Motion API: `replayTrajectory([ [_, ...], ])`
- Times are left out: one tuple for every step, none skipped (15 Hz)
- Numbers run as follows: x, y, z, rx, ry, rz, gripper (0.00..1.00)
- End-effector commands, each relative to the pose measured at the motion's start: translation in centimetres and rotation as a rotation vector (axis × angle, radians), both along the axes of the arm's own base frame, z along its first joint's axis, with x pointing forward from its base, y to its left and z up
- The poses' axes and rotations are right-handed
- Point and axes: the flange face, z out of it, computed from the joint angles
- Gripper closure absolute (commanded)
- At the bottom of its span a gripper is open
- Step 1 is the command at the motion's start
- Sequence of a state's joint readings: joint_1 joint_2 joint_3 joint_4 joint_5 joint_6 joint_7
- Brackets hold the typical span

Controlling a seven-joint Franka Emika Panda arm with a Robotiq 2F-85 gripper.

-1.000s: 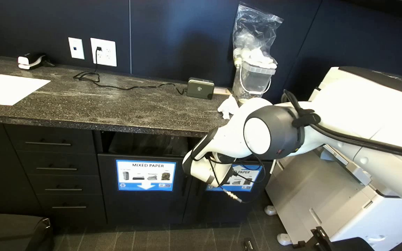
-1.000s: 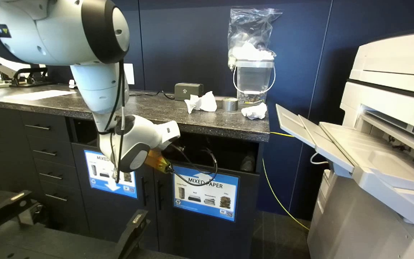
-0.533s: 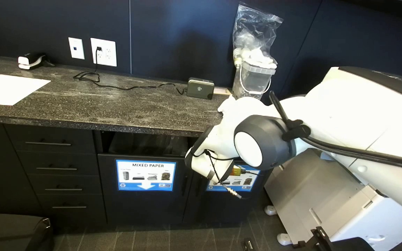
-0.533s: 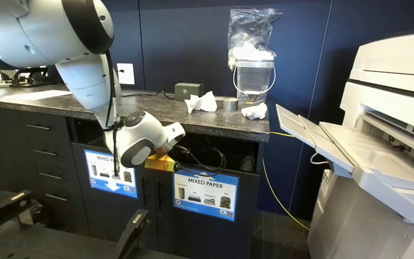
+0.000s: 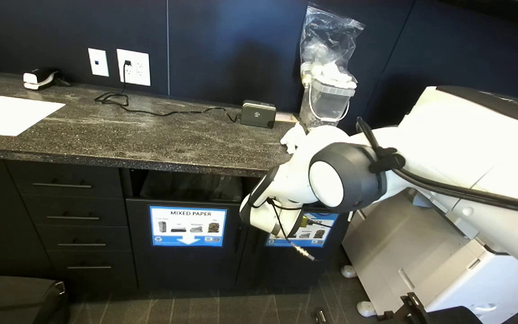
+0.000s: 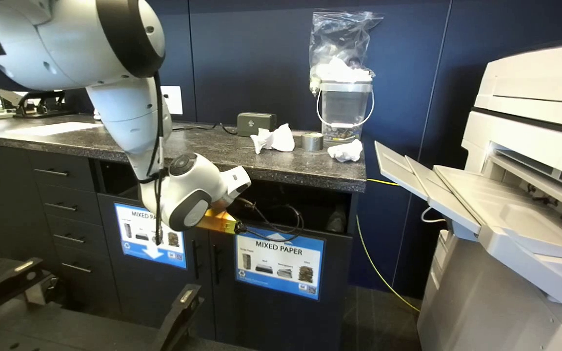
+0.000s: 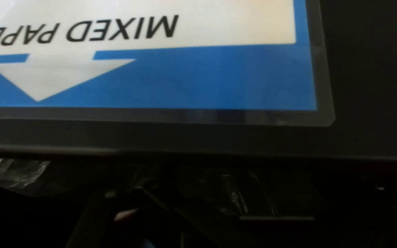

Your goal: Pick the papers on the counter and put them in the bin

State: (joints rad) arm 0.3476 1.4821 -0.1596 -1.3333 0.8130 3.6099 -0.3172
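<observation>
Two crumpled white papers lie on the counter (image 6: 198, 146): a left paper (image 6: 275, 139) and a right paper (image 6: 345, 151) near the right end. The left paper also shows in an exterior view (image 5: 292, 137), partly behind my arm. A flat white sheet (image 5: 14, 115) lies at the counter's far left. Under the counter is the bin with a "MIXED PAPER" sign (image 6: 279, 263) and a dark opening (image 6: 310, 207) above it. My wrist (image 6: 190, 190) is below the counter edge, at this opening. My gripper's fingers are hidden in both exterior views and lost in darkness in the wrist view.
A tape roll (image 6: 312, 141), a clear bucket (image 6: 343, 107) with a bag on top, and a grey box (image 6: 256, 124) stand on the counter. A printer (image 6: 520, 204) with an out-folded tray stands at the right. Another bin sign (image 5: 188, 226) is to the left.
My arm has swung and my wrist has dropped slightly at the bin opening, then eased partly back. The papers on the counter have not moved.
</observation>
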Motion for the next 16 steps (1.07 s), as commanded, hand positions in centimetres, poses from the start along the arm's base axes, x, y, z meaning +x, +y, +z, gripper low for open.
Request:
replayTrajectory([
  [2.7,-0.2,3.7,0.093,-0.116,0.051,0.00],
  [2.2,-0.3,4.0,0.109,-0.160,0.057,0.00],
  [1.5,-0.6,4.3,0.130,-0.186,0.067,0.00],
  [1.0,-1.2,4.9,0.145,-0.200,0.089,0.00],
  [0.7,-2.0,5.8,0.146,-0.204,0.107,0.00],
  [0.0,-2.6,6.0,0.153,-0.195,0.122,0.00],
  [-0.9,-3.3,6.4,0.152,-0.164,0.135,0.00],
  [-1.1,-4.3,6.8,0.143,-0.112,0.138,0.00],
  [-1.6,-5.3,7.0,0.131,-0.068,0.116,0.00],
  [-2.2,-5.9,7.5,0.125,-0.039,0.121,0.00],
  [-2.8,-6.5,8.2,0.111,-0.004,0.117,0.00],
  [-3.3,-6.9,9.0,0.094,0.035,0.113,0.00],
  [-3.8,-7.2,9.9,0.084,0.069,0.118,0.00],
  [-4.1,-7.5,11.2,0.077,0.117,0.131,0.00],
  [-4.6,-7.7,12.1,0.070,0.163,0.141,0.00],
  [-5.1,-7.7,13.1,0.067,0.217,0.159,0.00],
])
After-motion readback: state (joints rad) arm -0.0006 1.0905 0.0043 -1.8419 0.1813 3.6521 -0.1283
